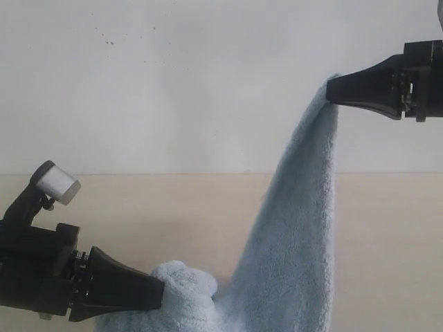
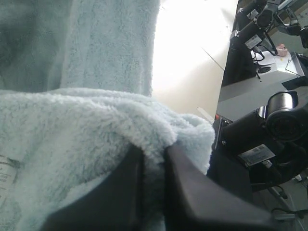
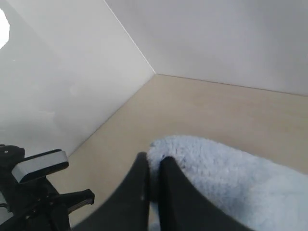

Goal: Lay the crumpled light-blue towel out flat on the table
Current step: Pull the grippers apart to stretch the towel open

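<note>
The towel (image 1: 297, 242) hung in a long, soft drape from the right end effector (image 1: 331, 90), which was pressed together on one tip of it, high against the white wall (image 1: 208, 69). The left end effector (image 1: 160, 290) was pinching a bunched fold low down near the bench (image 1: 138, 207), and the rest of the cloth sagged between the two and ran out below the exterior view. It looked light, limp and fluffy, so I judged it would slump rather than hold any shape, and the thick pile might slip from a shallow pinch; a corner or an edge seemed the safer hold. I could see nothing standing in the way, only dark equipment (image 2: 281, 115) beyond the bench, well apart.
</note>
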Tool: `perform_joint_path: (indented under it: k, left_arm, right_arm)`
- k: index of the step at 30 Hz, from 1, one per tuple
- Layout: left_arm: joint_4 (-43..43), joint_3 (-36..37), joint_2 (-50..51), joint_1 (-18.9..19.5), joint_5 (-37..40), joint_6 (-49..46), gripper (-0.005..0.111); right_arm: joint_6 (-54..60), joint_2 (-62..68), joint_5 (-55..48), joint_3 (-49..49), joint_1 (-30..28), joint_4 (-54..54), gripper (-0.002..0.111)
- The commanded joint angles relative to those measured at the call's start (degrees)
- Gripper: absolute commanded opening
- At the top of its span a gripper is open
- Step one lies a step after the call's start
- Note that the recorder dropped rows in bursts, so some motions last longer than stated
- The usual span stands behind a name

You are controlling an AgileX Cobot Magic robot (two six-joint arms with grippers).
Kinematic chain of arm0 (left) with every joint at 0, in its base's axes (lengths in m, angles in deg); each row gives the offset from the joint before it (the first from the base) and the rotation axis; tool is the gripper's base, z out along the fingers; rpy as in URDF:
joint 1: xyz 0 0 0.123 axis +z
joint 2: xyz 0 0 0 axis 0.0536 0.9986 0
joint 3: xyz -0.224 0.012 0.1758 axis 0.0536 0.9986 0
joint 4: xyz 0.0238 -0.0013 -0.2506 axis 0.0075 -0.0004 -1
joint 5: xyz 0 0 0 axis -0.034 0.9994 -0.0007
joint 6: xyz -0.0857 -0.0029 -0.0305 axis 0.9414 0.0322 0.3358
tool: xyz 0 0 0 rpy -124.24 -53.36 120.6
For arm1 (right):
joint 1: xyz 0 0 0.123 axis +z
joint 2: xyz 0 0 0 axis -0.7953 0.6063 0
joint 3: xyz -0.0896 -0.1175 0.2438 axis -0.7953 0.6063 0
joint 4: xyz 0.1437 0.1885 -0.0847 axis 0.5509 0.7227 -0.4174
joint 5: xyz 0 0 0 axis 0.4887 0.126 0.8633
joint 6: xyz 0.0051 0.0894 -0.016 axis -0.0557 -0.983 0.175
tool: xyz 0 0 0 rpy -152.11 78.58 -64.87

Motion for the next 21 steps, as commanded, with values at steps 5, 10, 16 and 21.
perform_joint_path:
  k: [5,10,16,21]
  left_arm:
    - [0.08,-0.40,0.10,2.14,2.17,0.28,0.004]
    - [2.07,-3.54,0.10,9.07,2.17,0.74,0.004]
    - [2.67,-8.03,0.10,18.91,2.05,1.56,0.004]
    - [-3.09,-12.28,0.10,26.15,6.73,3.71,0.004]
  right_arm:
    - [-6.00,-0.92,0.17,1.57,-0.09,-6.57,0.001]
    - [-4.47,-1.27,0.17,3.22,-0.21,-6.57,0.001]
    - [-4.47,-1.27,-1.29,3.74,-0.21,-6.57,0.001]
    - [-4.47,-1.27,-4.56,3.74,-0.21,-6.57,0.001]
